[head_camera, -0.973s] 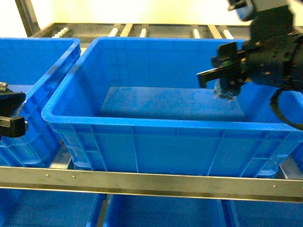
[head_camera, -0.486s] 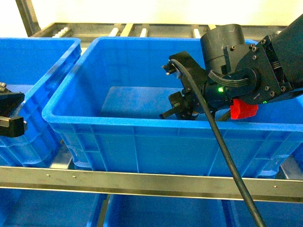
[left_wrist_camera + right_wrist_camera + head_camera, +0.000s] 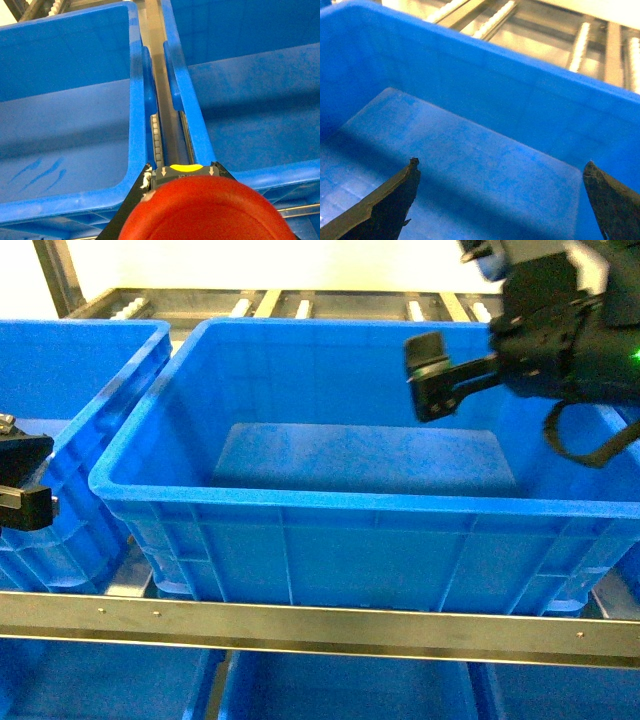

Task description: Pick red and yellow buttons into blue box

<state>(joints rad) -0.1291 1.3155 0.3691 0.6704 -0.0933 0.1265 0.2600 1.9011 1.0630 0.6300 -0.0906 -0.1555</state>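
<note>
Red button (image 3: 202,210) sits pinched in the left gripper (image 3: 175,200) above the rim between two crates; right gripper (image 3: 500,200) hangs spread wide, holding nothing, over the blue box (image 3: 300,510)

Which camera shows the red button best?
The left wrist view: the red button fills its bottom edge, held in the left gripper. The head view shows only that gripper's edge, no red cap; the right wrist view shows none.

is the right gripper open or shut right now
Open. In the right wrist view the right gripper has its jaws spread far apart with nothing between them, only the bare floor of the blue box below.
</note>
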